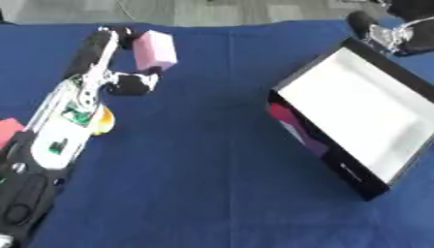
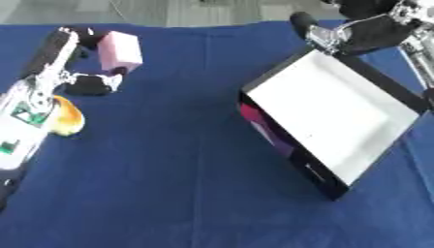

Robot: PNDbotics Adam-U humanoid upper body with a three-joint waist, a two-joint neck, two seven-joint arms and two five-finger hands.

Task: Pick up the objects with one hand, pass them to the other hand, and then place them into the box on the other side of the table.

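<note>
A pink block (image 1: pixel 155 51) is at the far left of the blue table (image 1: pixel 203 160). My left hand (image 1: pixel 95 60) is shut on it, fingers over its far end and thumb at its near end. The block is lifted clear of the cloth. The black box (image 2: pixel 288 145) with a white inside (image 2: pixel 335 114) stands tilted on the right, and pink and purple colour shows at its near left wall. My right hand (image 2: pixel 360 31) is at the box's far corner, cut off by the top edge.
A yellow-orange rounded thing (image 2: pixel 66 120) lies half hidden beside my left forearm. A pink-red piece (image 1: pixel 7 130) shows at the left edge. Open blue cloth lies between my left arm and the box. Grey floor lies past the table's far edge.
</note>
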